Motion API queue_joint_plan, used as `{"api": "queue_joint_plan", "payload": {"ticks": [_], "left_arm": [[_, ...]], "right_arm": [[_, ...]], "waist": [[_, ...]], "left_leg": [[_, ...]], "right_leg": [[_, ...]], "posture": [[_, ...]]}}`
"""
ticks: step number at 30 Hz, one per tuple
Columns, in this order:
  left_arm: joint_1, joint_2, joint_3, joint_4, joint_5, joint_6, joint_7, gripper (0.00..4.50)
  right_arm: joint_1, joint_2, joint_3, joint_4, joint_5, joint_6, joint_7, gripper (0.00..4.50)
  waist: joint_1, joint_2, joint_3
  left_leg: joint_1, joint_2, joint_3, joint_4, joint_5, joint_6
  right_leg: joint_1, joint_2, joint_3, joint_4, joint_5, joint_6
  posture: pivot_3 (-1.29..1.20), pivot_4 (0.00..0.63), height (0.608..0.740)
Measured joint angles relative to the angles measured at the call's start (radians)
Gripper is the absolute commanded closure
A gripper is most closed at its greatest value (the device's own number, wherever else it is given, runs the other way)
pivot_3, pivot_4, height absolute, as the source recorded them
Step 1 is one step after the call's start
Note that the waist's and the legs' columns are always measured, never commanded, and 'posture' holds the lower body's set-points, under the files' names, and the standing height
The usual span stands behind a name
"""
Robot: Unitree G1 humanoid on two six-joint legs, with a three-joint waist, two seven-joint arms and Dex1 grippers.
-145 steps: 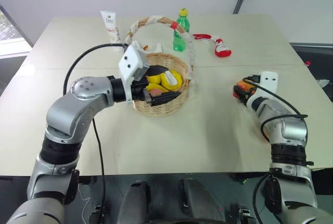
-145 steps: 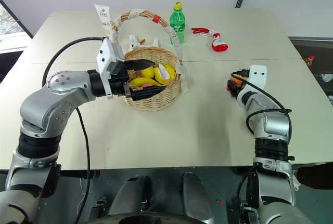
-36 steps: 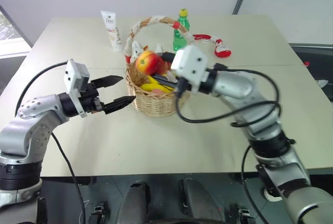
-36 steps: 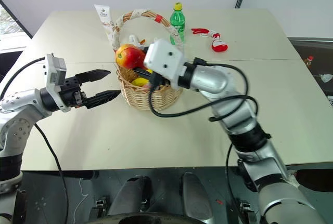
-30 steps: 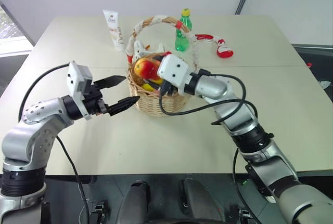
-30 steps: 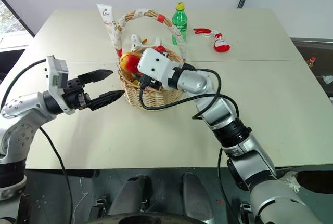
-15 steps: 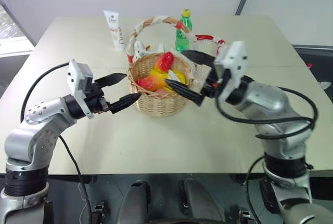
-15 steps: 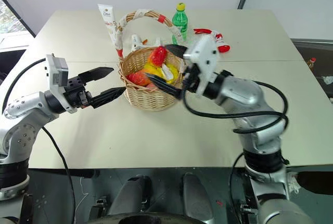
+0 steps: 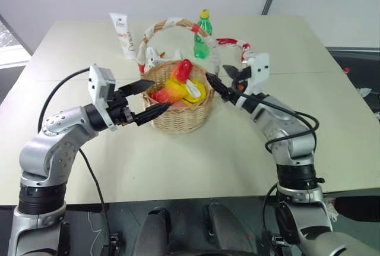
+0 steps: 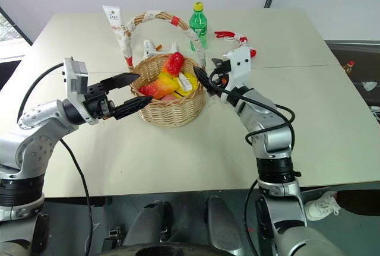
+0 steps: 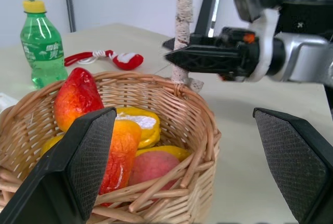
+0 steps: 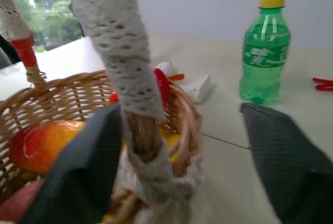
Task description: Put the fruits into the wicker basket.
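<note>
The wicker basket (image 9: 179,104) is seen on the table (image 9: 178,155) between the two claws, and the fruits (image 9: 177,88) are piled inside it: a red pointed one (image 11: 77,96), an orange-red one (image 11: 119,151), a pinkish one low in the pile (image 11: 152,164) and yellow pieces (image 11: 136,124) among them. No fruit is seen loose on the table, so the task is judged done or nearly so. The left gripper (image 9: 149,97) is held wide apart and empty, just beside the basket's near wall, its tips pointing at the rim. The right gripper (image 9: 224,80) is also empty, with its fingers (image 9: 214,83) parted, at the opposite side of the basket; in the right wrist view the cloth-wrapped handle post (image 12: 127,86) stands between its jaws, though touch cannot be confirmed. The fruits are judged light, hard and glossy, so slipping is likely; each would best be taken across its widest middle. The basket is judged light and stiff but easily shifted, and could be tipped if its handle is caught. Beyond the right gripper stand a green bottle (image 9: 202,34) and a red-and-white object (image 9: 233,46); a white tube (image 9: 124,35) lies beyond the left.
</note>
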Motion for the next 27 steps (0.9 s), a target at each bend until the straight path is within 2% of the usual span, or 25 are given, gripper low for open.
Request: {"api": "queue_joint_plan", "payload": {"ticks": [4,9,11,16,18,22,27], "left_arm": [[0.02,-0.005,0.001,-0.013,-0.001,0.0,0.017,0.0],[0.018,-0.028,-0.003,-0.02,-0.001,-0.002,0.028,0.0],[0.015,-0.039,-0.006,-0.021,0.0,-0.002,0.033,0.0],[-0.007,-0.063,-0.028,0.008,0.034,-0.041,0.034,0.0],[-0.027,-0.086,-0.049,0.037,0.049,-0.052,0.033,0.0],[-0.061,-0.119,-0.077,0.076,0.078,-0.079,0.035,0.0],[-0.063,-0.123,-0.082,0.091,0.088,-0.089,0.034,0.0]], "right_arm": [[0.0,-0.002,0.002,0.006,-0.005,-0.025,0.013,4.46],[0.021,-0.038,-0.031,-0.014,-0.019,-0.04,-0.014,4.46],[0.041,-0.069,-0.093,-0.037,-0.02,-0.046,-0.051,4.46],[0.066,-0.208,-0.348,-0.016,-0.07,-0.108,-0.204,4.46],[0.069,-0.247,-0.409,0.037,-0.093,-0.137,-0.242,4.46],[0.071,-0.255,-0.473,0.171,-0.099,-0.18,-0.287,4.46],[0.103,-0.258,-0.488,0.214,-0.092,-0.197,-0.288,2.1]], "waist": [[0.002,0.0,0.0],[0.004,0.0,0.0],[0.009,0.0,0.0],[0.027,0.0,0.0],[0.027,0.0,0.0],[0.007,0.001,0.0],[-0.005,0.002,0.0]], "left_leg": [[0.0,0.0,0.0,0.0,0.0,0.0],[0.0,0.0,0.0,0.0,0.0,0.0],[-0.001,-0.001,0.0,0.0,0.0,0.0],[-0.001,-0.003,0.002,0.0,0.0,0.0],[-0.001,-0.003,0.003,0.0,0.0,0.0],[0.001,-0.002,0.006,0.0,0.0,0.0],[0.002,-0.001,0.006,-0.001,0.0,0.0]], "right_leg": [[0.0,-0.001,0.0,0.0,0.0,0.0],[0.0,-0.001,0.0,0.0,0.0,0.0],[0.0,-0.001,0.0,0.0,0.0,0.0],[0.001,-0.001,0.0,-0.002,0.0,0.0],[0.001,0.0,0.0,-0.002,0.0,0.0],[0.001,0.001,0.002,-0.001,0.0,0.0],[0.0,0.002,0.003,0.0,0.0,0.0]], "posture": [[0.0,0.15,0.74],[0.0,0.15,0.74],[0.0,0.15,0.74],[0.0,0.15,0.74],[0.0,0.15,0.74],[0.0,0.15,0.74],[0.0,0.15,0.74]]}}
